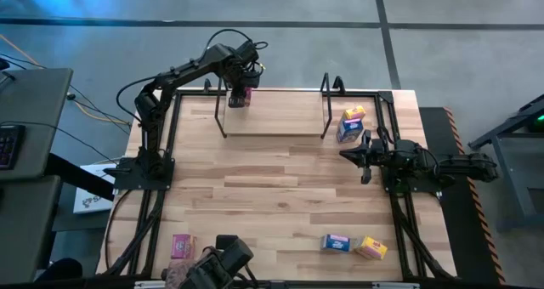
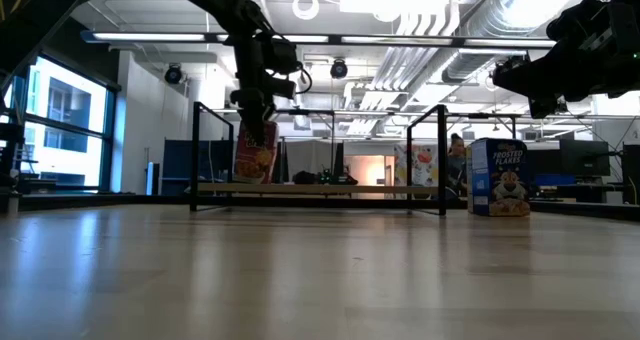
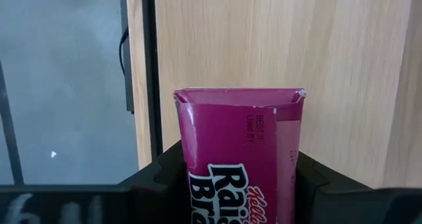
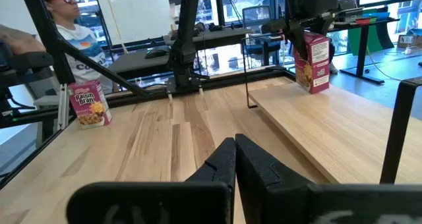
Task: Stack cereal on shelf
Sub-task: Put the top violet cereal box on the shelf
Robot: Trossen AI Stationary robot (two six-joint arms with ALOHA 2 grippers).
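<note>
Overhead cam looks straight down on my table [image 1: 280, 178]; low cam level across it; wrist cams close; all share the shelf [image 1: 272, 112].

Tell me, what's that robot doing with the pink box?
The left gripper is holding a pink cereal box upright at one end of the shelf. The right gripper waits shut beside the shelf. More cereal boxes sit around the table, including a blue one.
</note>
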